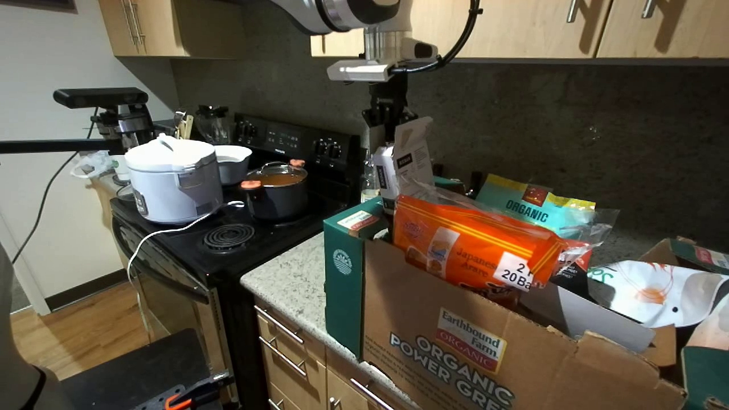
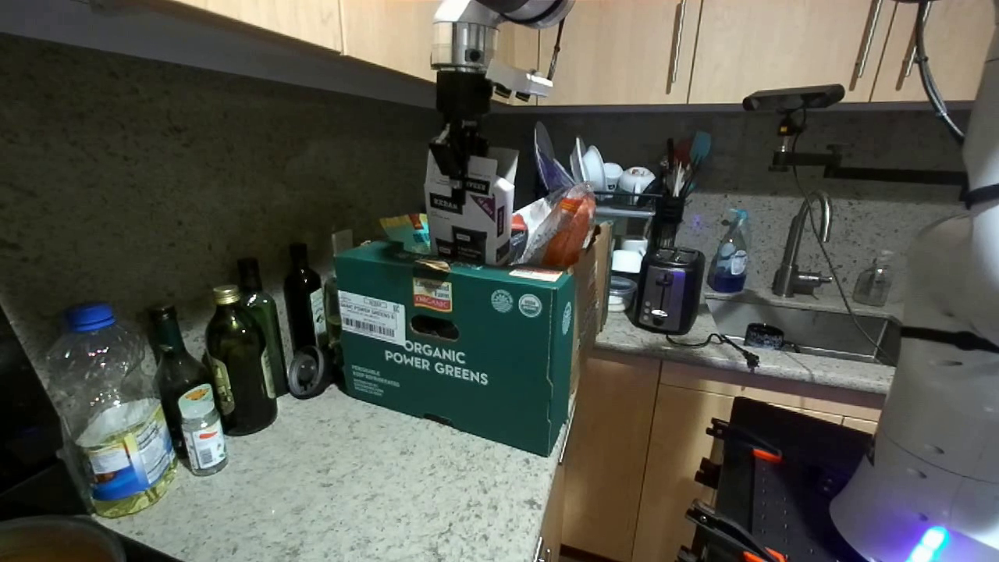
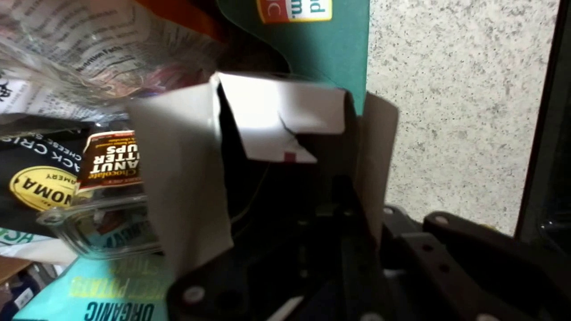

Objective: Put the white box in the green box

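Observation:
The white box (image 1: pixel 414 156) is a slim white carton with dark and purple print and open top flaps. It stands roughly upright at the green box's near end in an exterior view (image 2: pixel 468 222). Its lower end is hidden behind the green rim. The green box (image 2: pixel 468 402) is an open carton with green ends and a brown long side, full of groceries; its green end also shows in an exterior view (image 1: pixel 344 285). My gripper (image 2: pixel 459 168) points down and is shut on one wall of the white box, one finger inside. The wrist view looks into the open white box (image 3: pixel 183 178).
An orange snack bag (image 1: pixel 455 245) and a teal bag (image 1: pixel 512 205) fill the green box beside the white box. Bottles (image 2: pixel 242 367) stand along the backsplash. A stove (image 1: pixel 228 236) bears a white cooker (image 1: pixel 173 182) and a pot (image 1: pixel 277 193). Cabinets (image 1: pixel 512 28) hang behind the arm.

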